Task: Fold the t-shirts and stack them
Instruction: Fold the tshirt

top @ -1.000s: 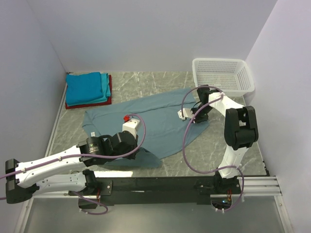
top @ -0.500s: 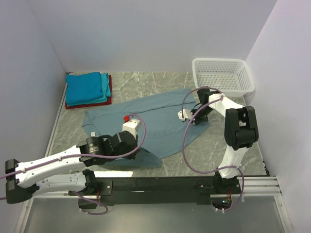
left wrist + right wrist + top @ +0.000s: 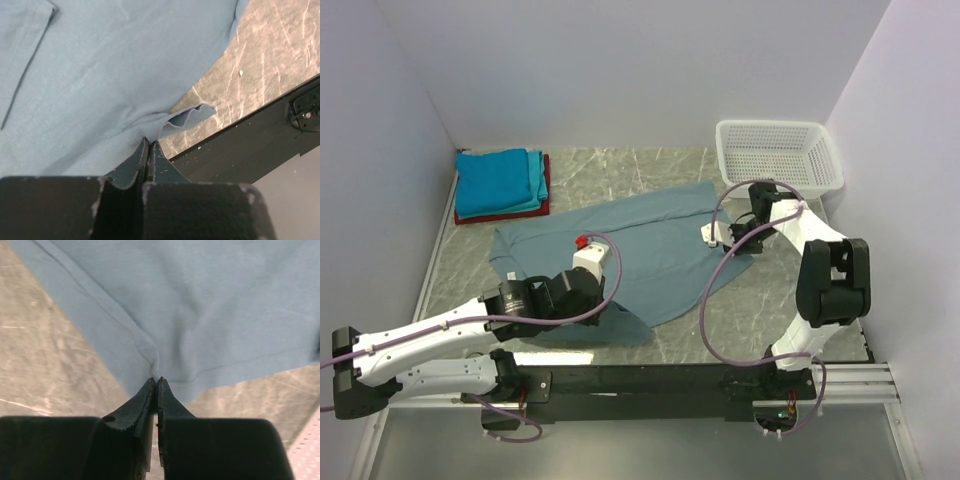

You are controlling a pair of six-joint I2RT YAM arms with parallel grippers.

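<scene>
Grey-blue t-shirt lies spread and wrinkled across the middle of the marble counter. The left claw is closed on the shirt's near edge. Its fingers are pressed together, with a small ruffle of hem bunched just beside the tips, near the black rail along the counter's near side. The right claw is clamped on the shirt's right-hand corner, where the cloth puckers into the closed tips and bare counter shows on either side. Well apart, in the far left corner, a folded bright blue tee lies on a teal tee and a red tee. A white mesh basket stands at the far right, apart from the shirt.
</scene>
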